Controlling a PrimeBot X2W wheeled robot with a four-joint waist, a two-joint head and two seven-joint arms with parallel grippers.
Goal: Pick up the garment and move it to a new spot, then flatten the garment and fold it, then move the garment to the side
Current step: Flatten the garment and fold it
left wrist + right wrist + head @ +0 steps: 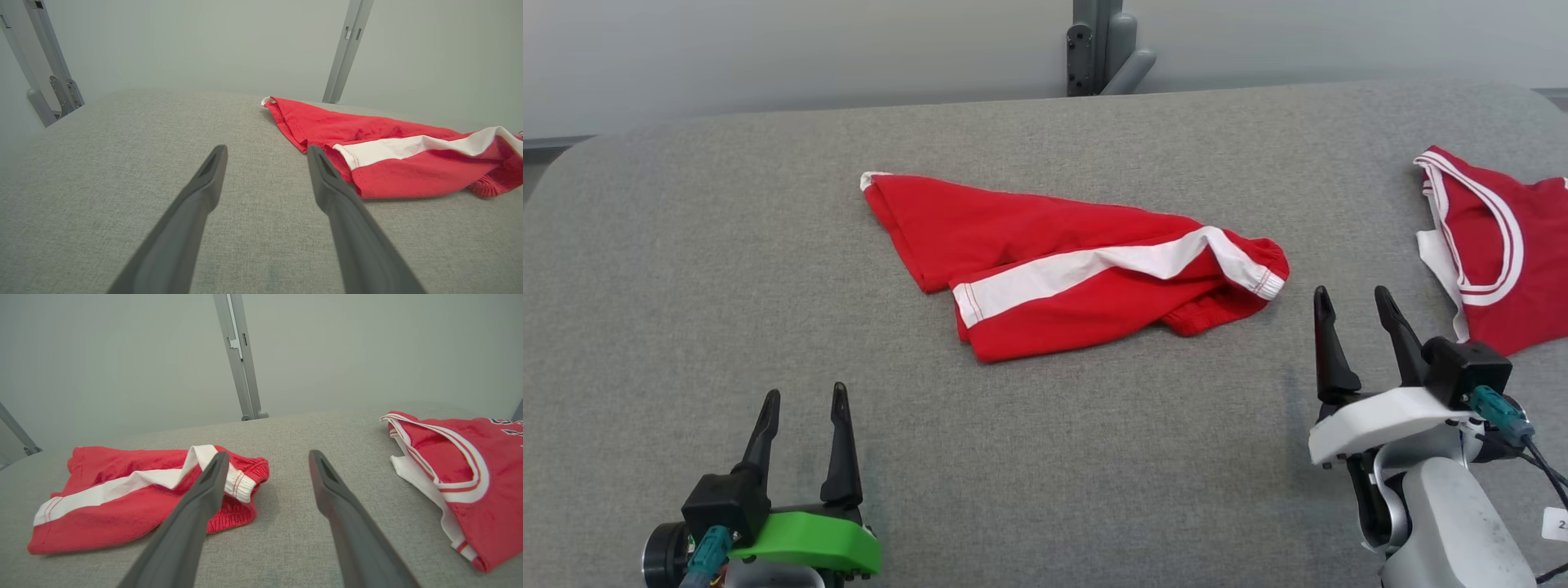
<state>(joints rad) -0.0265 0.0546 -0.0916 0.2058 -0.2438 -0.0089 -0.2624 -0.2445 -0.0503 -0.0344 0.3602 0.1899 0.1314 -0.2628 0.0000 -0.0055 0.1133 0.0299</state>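
Shorts point(1029, 229): red, 1 wide white stripe point(1094, 265) down the side. They lie crumpled and partly doubled over near the middle of the table point(1045, 474). The elastic waistband point(1262, 273) end points toward the robot's right. A leg hem with a bit of white at its corner points to the far left. The cloth rests on the grey fabric top.

Surroundings: 1 other garment, a red jersey point(1486, 245) with white and red trim, lies at the right edge of the table. It is well apart from the shorts and partly cut off by the picture edge. Bare grey top separates the 2. Behind the far edge stands 1 grey metal post point(1098, 49) against a pale wall point(768, 57). The way from each gripper to the shorts runs over bare grey top.

Left gripper point(805, 394): green bracket, near left of the table. Its 2 fingers are spread wide and hold nothing. In the head view it is well apart from the shorts. In the left wrist view 1 fingertip lines up with the shorts' near corner, by line of sight only.

Right gripper point(1352, 294): white bracket, near right. Its 2 fingers are spread wide and hold nothing. The tips are near the waistband end, between shorts and jersey, touching neither.
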